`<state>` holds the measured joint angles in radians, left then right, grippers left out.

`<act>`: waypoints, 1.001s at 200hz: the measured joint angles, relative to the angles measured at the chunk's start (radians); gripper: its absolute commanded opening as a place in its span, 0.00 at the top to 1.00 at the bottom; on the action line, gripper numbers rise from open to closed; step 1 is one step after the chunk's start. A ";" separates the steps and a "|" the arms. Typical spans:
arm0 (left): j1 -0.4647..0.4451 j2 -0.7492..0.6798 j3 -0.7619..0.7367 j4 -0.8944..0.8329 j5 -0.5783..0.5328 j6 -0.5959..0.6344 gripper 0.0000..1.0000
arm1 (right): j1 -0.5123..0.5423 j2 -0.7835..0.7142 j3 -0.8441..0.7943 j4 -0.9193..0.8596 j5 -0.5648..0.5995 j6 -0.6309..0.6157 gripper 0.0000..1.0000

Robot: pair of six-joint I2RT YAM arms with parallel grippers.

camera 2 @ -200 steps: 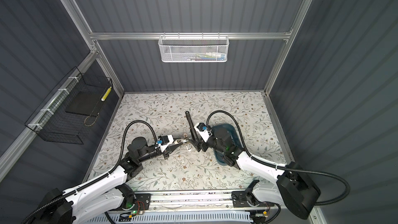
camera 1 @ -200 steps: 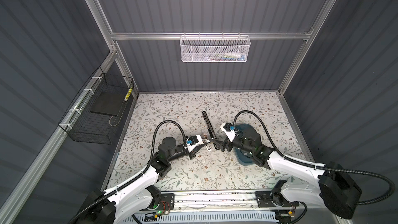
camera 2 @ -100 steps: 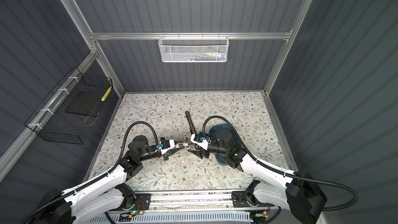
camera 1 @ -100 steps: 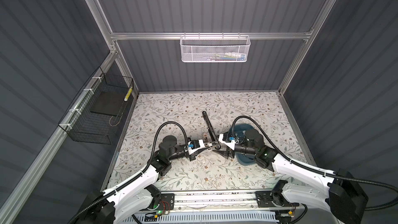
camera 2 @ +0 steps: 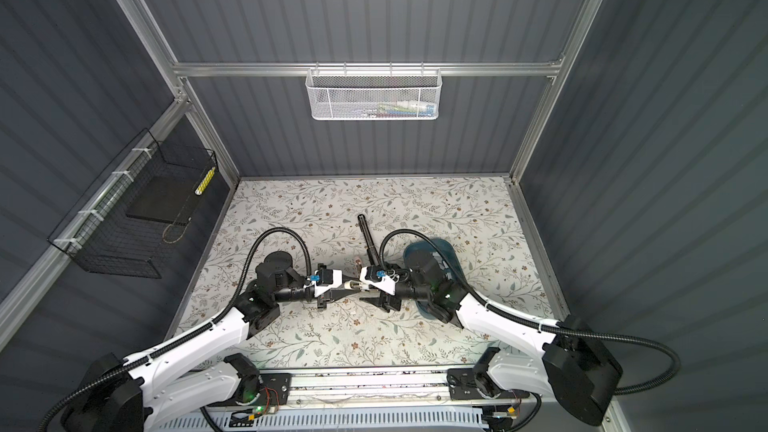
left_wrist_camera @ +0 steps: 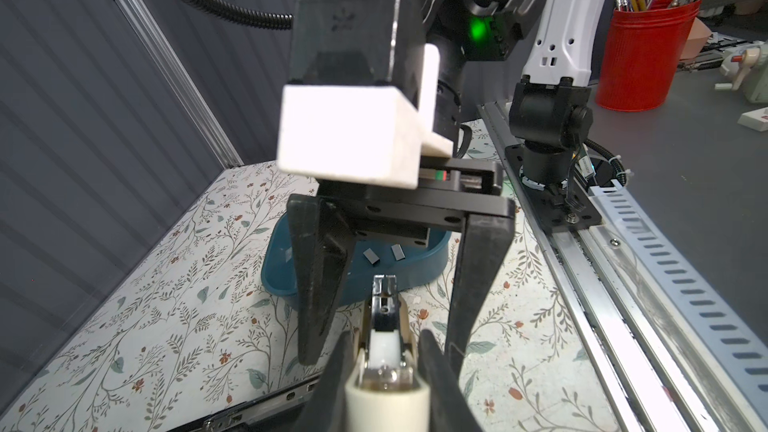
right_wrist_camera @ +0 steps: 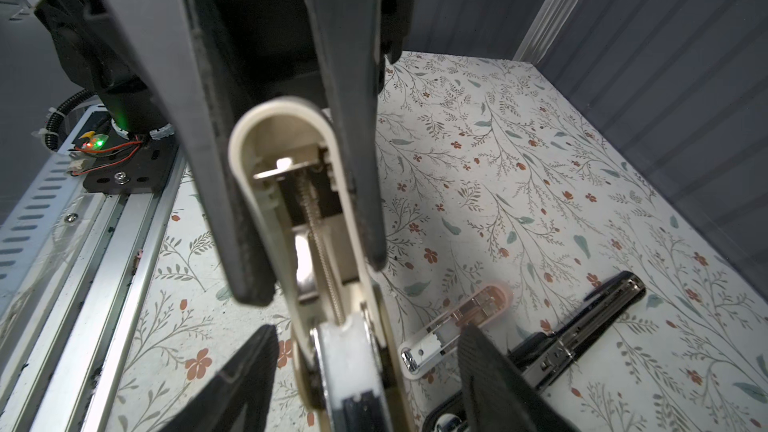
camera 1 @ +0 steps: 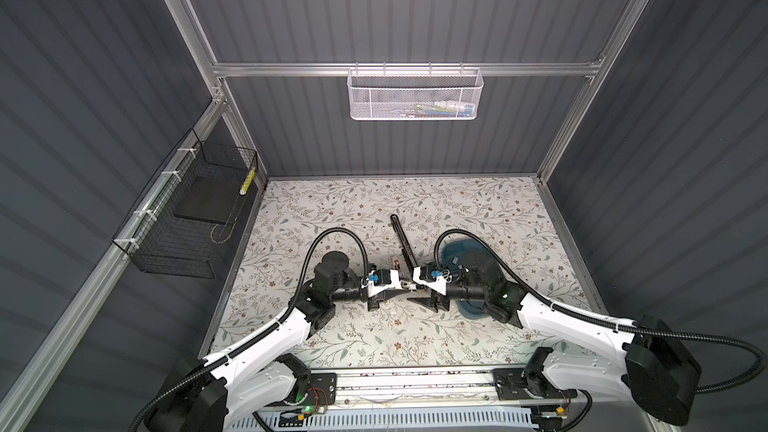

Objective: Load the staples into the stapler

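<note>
In both top views the left gripper is pinching one end of the cream stapler. It is holding it off the bench, over the middle and nearer the front edge than the back. The stapler's long axis is running along that front edge and pointing at the right gripper, which is facing it end-on. The blue dish is sitting under the right arm, toward the right edge. A pink stapler and a long black stapler are lying just behind the grippers.

In the left wrist view the left fingers are pressing on both flanks of the cream shell. The metal magazine is jutting out toward the right gripper, whose spread jaws are standing to either side of it. Beyond them, a few grey staples are lying loose in the dish.

In the right wrist view the right fingers are flanking the stapler's near end with a gap on each side, gripping nothing. The shell's hollow, with its spring, is facing this camera.

The staples are lying behind the right gripper, on its own side, so the right arm looks the nearer one to fetch them.
</note>
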<state>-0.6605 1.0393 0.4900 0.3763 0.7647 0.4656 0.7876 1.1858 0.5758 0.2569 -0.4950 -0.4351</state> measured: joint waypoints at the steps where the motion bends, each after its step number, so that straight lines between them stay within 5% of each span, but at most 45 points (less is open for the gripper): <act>1: 0.000 0.000 0.000 0.000 0.000 0.000 1.00 | 0.000 0.000 0.000 0.000 -0.001 0.001 0.34; 108: 0.000 0.017 0.001 -0.034 0.014 0.006 1.00 | 0.001 0.020 0.034 -0.053 -0.079 -0.035 0.81; 125: 0.000 0.014 -0.003 -0.028 0.010 -0.006 0.68 | 0.001 0.025 0.042 -0.061 -0.082 -0.038 0.86; 146: 0.000 -0.010 -0.038 0.055 -0.032 -0.039 0.49 | 0.004 0.031 0.050 -0.063 -0.081 -0.023 0.93; 164: 0.000 -0.038 -0.083 0.153 -0.070 -0.081 0.17 | 0.005 0.034 0.050 -0.064 -0.069 -0.009 0.96; 200: -0.002 -0.068 -0.139 0.274 -0.180 -0.149 0.08 | 0.004 0.039 0.052 -0.063 0.002 0.048 1.00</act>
<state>-0.6624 0.9714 0.3511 0.6502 0.5850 0.3164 0.7918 1.2243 0.6277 0.1936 -0.4927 -0.3866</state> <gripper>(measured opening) 0.887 0.289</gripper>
